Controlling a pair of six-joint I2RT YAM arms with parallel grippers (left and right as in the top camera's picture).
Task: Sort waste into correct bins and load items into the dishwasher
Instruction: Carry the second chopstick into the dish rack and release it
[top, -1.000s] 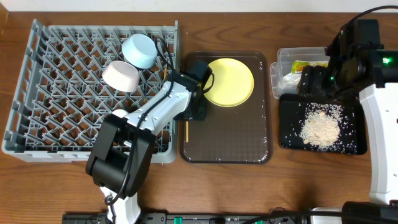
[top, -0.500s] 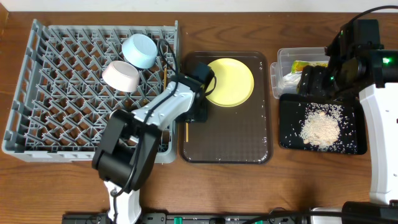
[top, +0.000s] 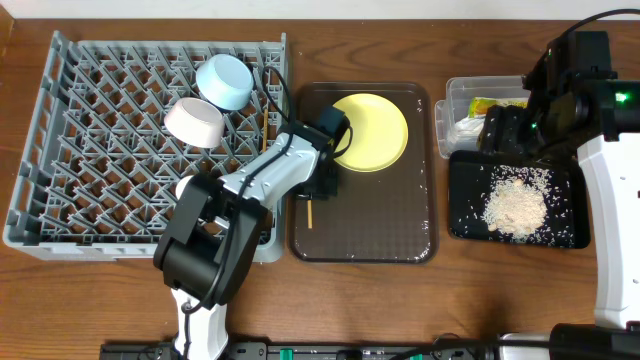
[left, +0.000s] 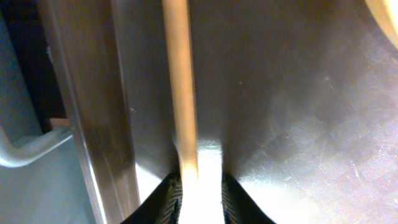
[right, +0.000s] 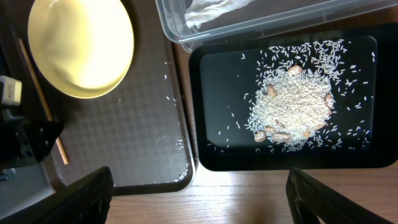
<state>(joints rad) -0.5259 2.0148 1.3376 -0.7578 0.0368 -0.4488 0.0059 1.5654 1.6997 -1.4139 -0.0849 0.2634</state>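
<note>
My left gripper (top: 322, 185) is low over the left side of the brown serving tray (top: 365, 225), closing on a wooden chopstick (top: 311, 212). In the left wrist view the chopstick (left: 180, 87) runs up from between the jaws (left: 198, 199). The yellow plate (top: 370, 130) lies on the tray just beyond. The grey dish rack (top: 120, 190) holds the light blue bowl (top: 224, 80) and white bowl (top: 195, 122). My right gripper (right: 199, 199) is open and empty above the black tray (top: 465, 225) of rice scraps (top: 515, 205). The clear tub (top: 447, 100) holds the wrapper (top: 495, 103) and paper strip (top: 468, 125). The cup is out of view.
A second thin stick (top: 264, 112) stands at the rack's right edge. Loose rice grains (right: 177, 143) lie on the brown tray's right side. The right wrist view shows the plate (right: 81, 46), tub (right: 249, 25) and black tray (right: 205, 155).
My left gripper has shifted slightly toward the near edge of the brown tray, and the chopstick's near end moved right. The right arm has not moved.
</note>
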